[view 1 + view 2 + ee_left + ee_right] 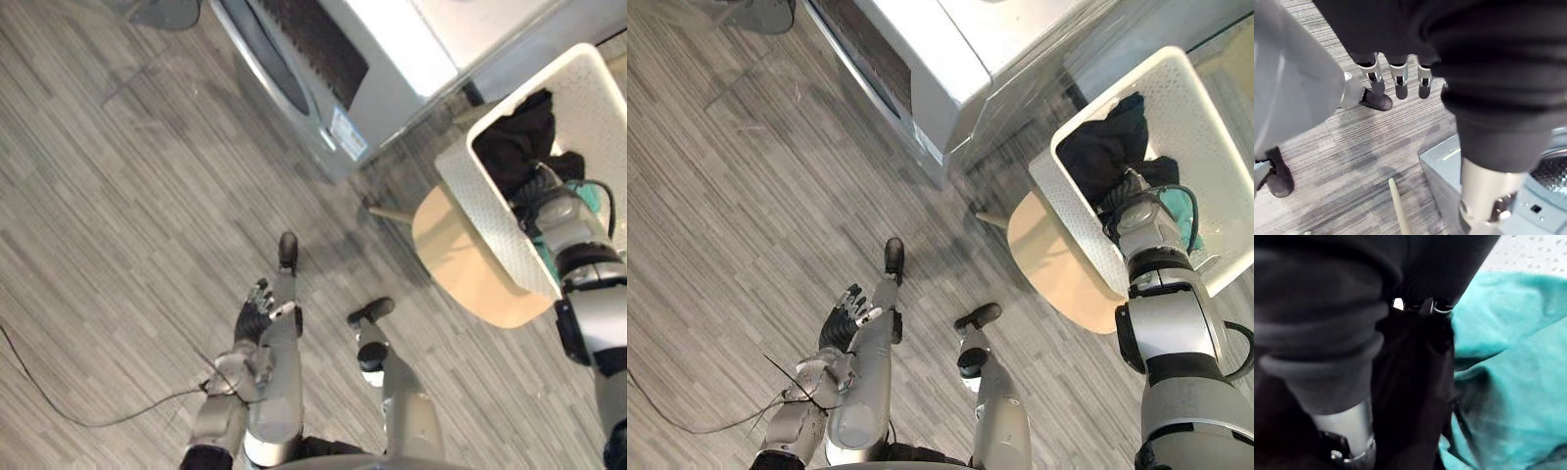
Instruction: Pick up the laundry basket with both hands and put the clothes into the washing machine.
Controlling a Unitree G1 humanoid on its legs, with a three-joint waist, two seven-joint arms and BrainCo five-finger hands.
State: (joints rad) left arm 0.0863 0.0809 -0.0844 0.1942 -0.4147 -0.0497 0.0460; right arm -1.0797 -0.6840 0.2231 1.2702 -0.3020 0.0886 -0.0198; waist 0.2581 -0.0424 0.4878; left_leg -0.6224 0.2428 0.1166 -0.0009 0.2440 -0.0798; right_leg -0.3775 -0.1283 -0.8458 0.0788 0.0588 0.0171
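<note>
Laundry basket (482,201), white, perforated walls: sitting on a round tan table (460,259) at the robot's right, not lifted, near the front corner of the washing machine (323,69). Holding two garments: black garment (514,137) heaping up at the end nearer the machine, teal garment (1508,333) lying beside it and partly under it. Right hand (1124,193): reaching down into the basket and sinking into the black garment, with teal cloth just beside it; being covered by dark cloth in the right wrist view, so grip on the cloth not readable, neither as closing nor as lying loose. Left hand (257,313): hanging low at the robot's left, well apart from basket and table, above the grey plank floor (118,215); fingers (1399,81) extending nearly straight, relaxed, holding nothing and touching nothing. Washing machine, silver-grey: standing on the floor ahead of the robot, also appearing in the left wrist view, with the perforated metal of the drum (1553,171) showing at the edge.
</note>
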